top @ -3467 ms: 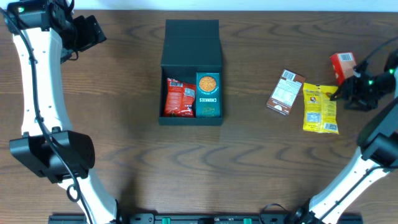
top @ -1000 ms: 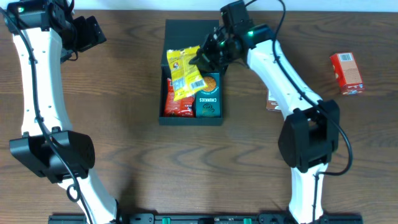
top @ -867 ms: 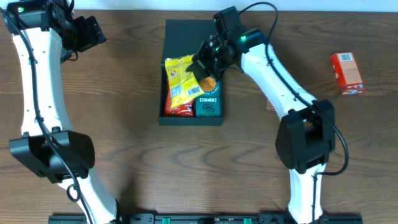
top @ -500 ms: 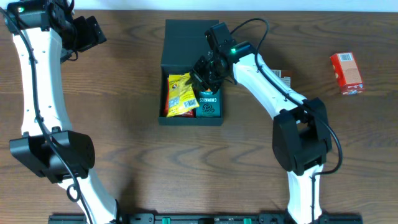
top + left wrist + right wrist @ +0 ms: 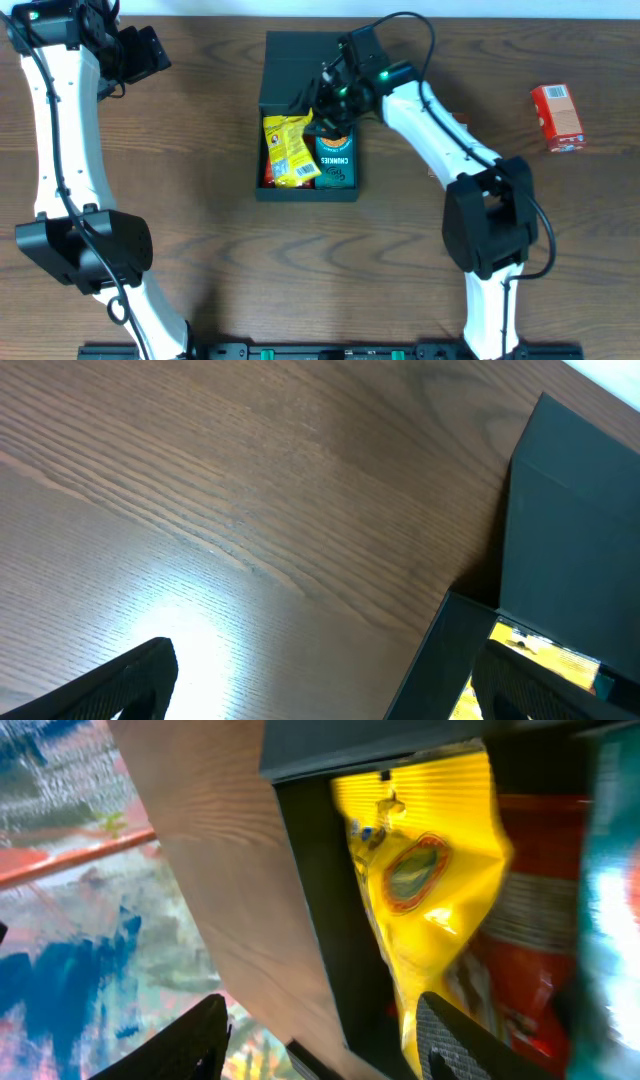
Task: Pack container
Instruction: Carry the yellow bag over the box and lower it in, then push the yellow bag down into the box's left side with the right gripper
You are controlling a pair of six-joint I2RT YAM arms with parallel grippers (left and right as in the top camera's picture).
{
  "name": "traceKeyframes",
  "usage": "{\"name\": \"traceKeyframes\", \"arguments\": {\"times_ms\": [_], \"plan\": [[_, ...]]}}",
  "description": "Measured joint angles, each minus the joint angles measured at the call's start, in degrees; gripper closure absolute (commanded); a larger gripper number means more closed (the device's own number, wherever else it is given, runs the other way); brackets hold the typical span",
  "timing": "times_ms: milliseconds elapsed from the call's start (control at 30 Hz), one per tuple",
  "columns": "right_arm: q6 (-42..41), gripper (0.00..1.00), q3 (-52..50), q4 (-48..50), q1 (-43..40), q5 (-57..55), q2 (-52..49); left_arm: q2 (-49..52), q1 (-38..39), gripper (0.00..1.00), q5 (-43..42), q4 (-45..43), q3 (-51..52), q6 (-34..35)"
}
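Since the left end effector point(image 5: 330, 695) and right end effector point(image 5: 320, 1030) both sit spread and empty, I'd guess the container point(image 5: 300, 60) is light, stiff cardboard, best pinched by its flap.

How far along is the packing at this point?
Done: a yellow foil snack packet, a teal snack packet and a red snack packet lie inside the dark teal-black cardboard box. In hand: nothing; the right gripper hangs open over the yellow packet. Left: the small red snack carton sits on the wooden table, and the box's flap lid is open.
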State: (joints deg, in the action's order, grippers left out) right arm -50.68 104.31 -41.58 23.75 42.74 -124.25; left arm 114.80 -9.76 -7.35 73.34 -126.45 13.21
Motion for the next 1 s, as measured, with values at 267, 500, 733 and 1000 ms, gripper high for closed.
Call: {"name": "traceKeyframes", "arguments": {"times_ms": [267, 500, 733, 1000], "plan": [[10.95, 0.99, 1.29, -9.75, -5.07, 1.44, 0.00, 0.00, 0.00, 0.04, 0.02, 0.11, 0.00, -0.02], [19.12, 0.99, 1.38, -15.61, -2.23, -7.23, 0.00, 0.00, 0.00, 0.05, 0.02, 0.11, 0.00, 0.00], [22.71, 0.99, 1.38, -17.40, 3.69, -18.34, 0.00, 0.00, 0.00, 0.04, 0.02, 0.15, 0.00, -0.02], [23.56, 0.99, 1.38, -18.84, 4.57, -29.77, -0.11, 0.00, 0.00, 0.05, 0.02, 0.61, 0.00, -0.02]]}}
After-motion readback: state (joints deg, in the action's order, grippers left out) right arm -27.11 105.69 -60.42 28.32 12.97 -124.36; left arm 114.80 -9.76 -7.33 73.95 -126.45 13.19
